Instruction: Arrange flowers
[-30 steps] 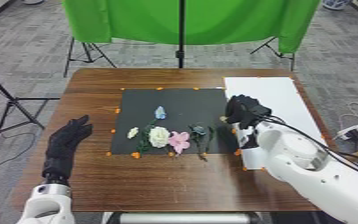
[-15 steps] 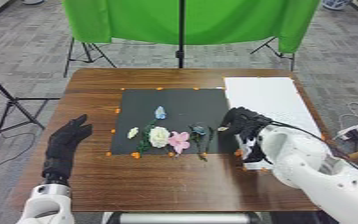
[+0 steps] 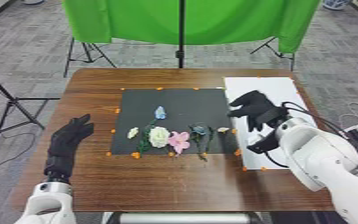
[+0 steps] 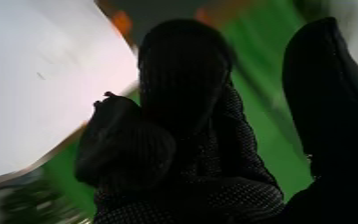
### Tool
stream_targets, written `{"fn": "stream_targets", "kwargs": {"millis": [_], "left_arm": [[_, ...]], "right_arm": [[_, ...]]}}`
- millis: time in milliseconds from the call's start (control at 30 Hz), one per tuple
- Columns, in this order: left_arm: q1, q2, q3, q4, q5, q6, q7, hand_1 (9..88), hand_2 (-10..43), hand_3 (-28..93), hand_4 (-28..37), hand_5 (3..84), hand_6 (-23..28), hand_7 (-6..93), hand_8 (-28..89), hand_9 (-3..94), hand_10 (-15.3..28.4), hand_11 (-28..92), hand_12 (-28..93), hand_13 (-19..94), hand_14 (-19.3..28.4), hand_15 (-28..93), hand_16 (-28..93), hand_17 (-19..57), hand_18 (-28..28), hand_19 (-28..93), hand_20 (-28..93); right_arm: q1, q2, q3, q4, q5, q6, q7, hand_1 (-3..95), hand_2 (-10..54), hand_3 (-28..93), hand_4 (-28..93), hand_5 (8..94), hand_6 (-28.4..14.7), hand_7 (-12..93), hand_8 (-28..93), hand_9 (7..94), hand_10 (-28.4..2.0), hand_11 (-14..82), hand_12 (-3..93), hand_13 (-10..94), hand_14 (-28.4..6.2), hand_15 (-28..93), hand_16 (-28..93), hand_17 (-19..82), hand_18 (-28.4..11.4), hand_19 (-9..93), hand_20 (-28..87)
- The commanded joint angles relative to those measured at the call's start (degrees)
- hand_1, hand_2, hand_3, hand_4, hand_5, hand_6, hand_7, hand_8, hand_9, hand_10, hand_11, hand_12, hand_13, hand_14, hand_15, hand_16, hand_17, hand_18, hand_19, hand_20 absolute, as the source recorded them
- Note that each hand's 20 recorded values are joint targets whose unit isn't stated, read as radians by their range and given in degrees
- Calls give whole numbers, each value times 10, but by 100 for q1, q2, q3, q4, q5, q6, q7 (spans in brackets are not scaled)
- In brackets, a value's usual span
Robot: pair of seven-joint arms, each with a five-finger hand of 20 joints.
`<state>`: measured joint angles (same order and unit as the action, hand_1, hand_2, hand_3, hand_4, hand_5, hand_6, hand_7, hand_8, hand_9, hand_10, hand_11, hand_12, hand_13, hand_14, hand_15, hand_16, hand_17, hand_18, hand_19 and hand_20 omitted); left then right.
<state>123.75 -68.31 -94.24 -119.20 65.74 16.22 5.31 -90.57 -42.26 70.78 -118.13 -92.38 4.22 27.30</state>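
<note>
The right hand, fingers extended, apparently empty, is positioned above the white sheet. Adjacent black mat carries the cream blossom, pink flower and white flower. Left hand: fingers straight, beside the mat.

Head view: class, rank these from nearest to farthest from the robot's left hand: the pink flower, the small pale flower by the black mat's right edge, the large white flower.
1. Large white flower, left of the pink.
2. Pink flower, just right of the white.
3. Small pale flower, by the mat's right edge.
</note>
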Motion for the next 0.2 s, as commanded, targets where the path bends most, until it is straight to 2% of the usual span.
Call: {"fn": "stream_targets", "kwargs": {"millis": [33, 67, 100, 133, 167, 200], "left_arm": [[-129, 31, 173, 187, -13, 65, 472, 206, 75, 615, -283, 456, 50, 109, -51, 440, 146, 183, 121, 300, 178, 252, 3, -9, 139, 138, 203], [-152, 49, 226, 233, -79, 121, 649, 204, 73, 619, -283, 459, 49, 111, -52, 444, 146, 185, 121, 303, 179, 253, 3, -8, 140, 139, 203], [-172, 53, 264, 273, -121, 132, 827, 203, 72, 625, -283, 463, 48, 113, -53, 450, 147, 186, 121, 307, 179, 255, 3, -6, 140, 139, 203], [-203, 50, 295, 305, -141, 134, 949, 203, 70, 628, -283, 466, 47, 115, -53, 456, 147, 189, 122, 313, 180, 257, 3, -2, 138, 138, 203], [-245, 51, 332, 346, -161, 116, 1102, 203, 68, 634, -283, 468, 47, 116, -55, 460, 146, 190, 121, 319, 179, 258, 2, 4, 136, 132, 201], [-246, 41, 348, 347, -179, 110, 1228, 204, 63, 641, -283, 471, 46, 119, -56, 462, 145, 192, 121, 324, 176, 257, 1, 10, 133, 128, 200]], "right_arm": [[-1458, -1260, 755, 28, 1805, 1615, -2786, 321, -53, 642, -138, 624, -27, 132, -74, 713, -144, 155, 179, 852, -67, 477, 306, 582, -108, 878, 388], [-1568, -1467, 849, 131, 2235, 1488, -3315, 299, -44, 647, -135, 625, -25, 134, -75, 710, -143, 151, 178, 831, -75, 458, 298, 556, -113, 849, 374], [-1688, -1673, 989, 234, 2581, 1184, -3747, 258, -33, 661, -132, 620, -22, 134, -76, 699, -145, 138, 174, 768, -103, 398, 276, 489, -134, 773, 358], [-1792, -1856, 1101, 283, 2790, 1015, -3966, 231, -28, 678, -140, 614, -22, 130, -76, 684, -149, 124, 173, 703, -125, 337, 270, 423, -153, 680, 376], [-1873, -1980, 1116, 342, 2999, 1053, -4319, 205, -23, 696, -147, 595, -19, 125, -76, 645, -150, 102, 167, 618, -138, 249, 269, 350, -156, 518, 385], [-1929, -2097, 1114, 384, 3091, 1186, -4568, 170, -20, 723, -152, 556, -12, 116, -76, 589, -150, 84, 159, 524, -145, 172, 256, 275, -150, 321, 361]]}}
